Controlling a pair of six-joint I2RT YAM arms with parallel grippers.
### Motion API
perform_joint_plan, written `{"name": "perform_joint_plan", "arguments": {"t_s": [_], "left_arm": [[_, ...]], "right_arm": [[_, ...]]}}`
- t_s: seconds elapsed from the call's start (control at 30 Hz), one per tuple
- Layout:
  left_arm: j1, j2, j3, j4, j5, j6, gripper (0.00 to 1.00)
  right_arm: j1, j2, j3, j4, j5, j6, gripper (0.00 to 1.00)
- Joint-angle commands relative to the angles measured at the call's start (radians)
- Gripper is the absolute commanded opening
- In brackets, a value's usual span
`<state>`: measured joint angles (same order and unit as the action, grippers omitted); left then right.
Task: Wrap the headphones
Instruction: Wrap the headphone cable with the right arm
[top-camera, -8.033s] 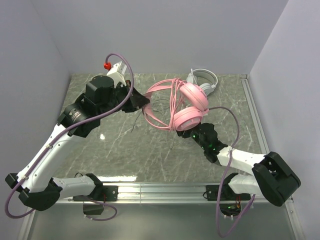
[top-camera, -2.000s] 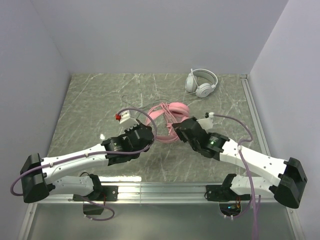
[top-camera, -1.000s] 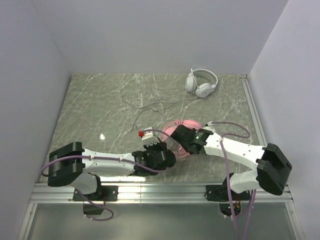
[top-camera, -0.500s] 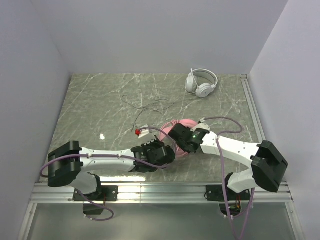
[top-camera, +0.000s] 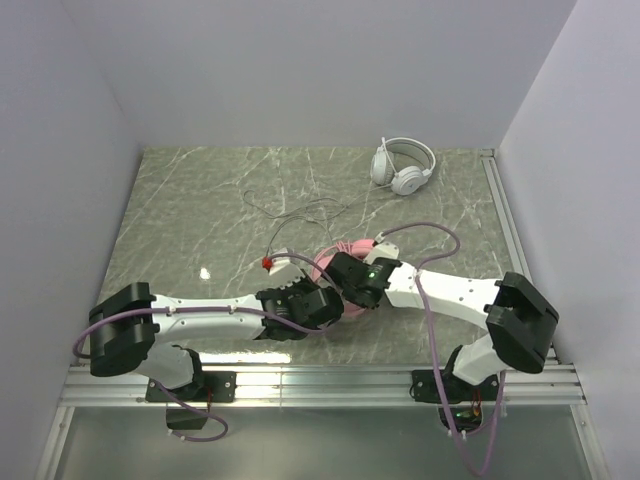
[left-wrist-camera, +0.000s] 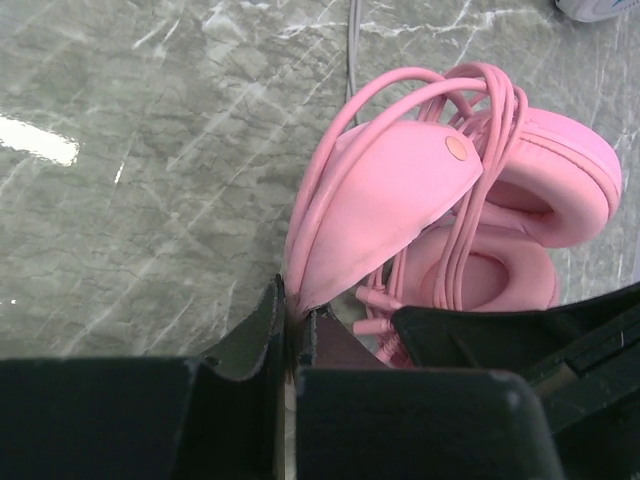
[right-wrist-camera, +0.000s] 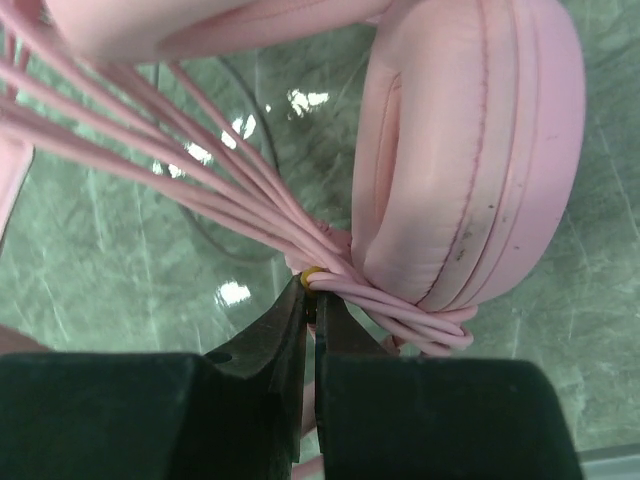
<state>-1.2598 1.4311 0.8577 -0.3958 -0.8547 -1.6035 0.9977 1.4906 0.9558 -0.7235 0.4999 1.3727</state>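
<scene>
Pink headphones (left-wrist-camera: 390, 190) smooth matt plastic; table (left-wrist-camera: 150, 150) glossy, marble-veined.

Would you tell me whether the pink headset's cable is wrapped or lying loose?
Wrapped: the cable runs in several bundled loops over the headset and between its earcups.

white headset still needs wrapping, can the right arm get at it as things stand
Probably not yet: the right tool is shut on the pink cable. Otherwise the way looks free; the white headset lies apart, farther back.
</scene>
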Motion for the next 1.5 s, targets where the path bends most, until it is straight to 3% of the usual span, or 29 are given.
{"name": "perform_joint_plan", "arguments": {"t_s": [0.0,0.17,0.5,0.57,0.7,0.93,1.17,1.47], "left_arm": [[-0.007,-0.058,0.07,0.098,-0.038,-0.088,0.0],[0.0,-0.087,-0.023,0.178,-0.027,-0.09,0.0],[0.048,-0.078,-0.011,0.175,-0.017,-0.029,0.0],[0.049,-0.071,-0.009,0.179,-0.017,-0.023,0.0],[0.05,-0.064,-0.006,0.189,-0.017,-0.012,0.0],[0.05,-0.051,0.004,0.17,-0.017,-0.026,0.0],[0.059,-0.047,0.003,0.146,-0.018,-0.053,0.0],[0.066,0.001,-0.011,0.21,-0.009,-0.079,0.0]], "right_arm": [[0.047,-0.027,-0.029,-0.01,-0.035,-0.038,0.0],[0.045,-0.154,-0.156,0.177,-0.084,-0.134,0.0],[0.047,-0.167,-0.131,0.21,-0.161,-0.397,0.0],[0.048,-0.165,-0.134,0.22,-0.172,-0.419,0.04],[0.048,-0.208,-0.157,0.246,-0.134,-0.432,0.24],[0.048,-0.224,-0.085,0.161,-0.055,-0.443,0.24],[0.048,-0.245,-0.065,0.107,-0.052,-0.425,0.33],[0.044,-0.202,-0.023,0.07,-0.046,-0.382,0.29]]}}
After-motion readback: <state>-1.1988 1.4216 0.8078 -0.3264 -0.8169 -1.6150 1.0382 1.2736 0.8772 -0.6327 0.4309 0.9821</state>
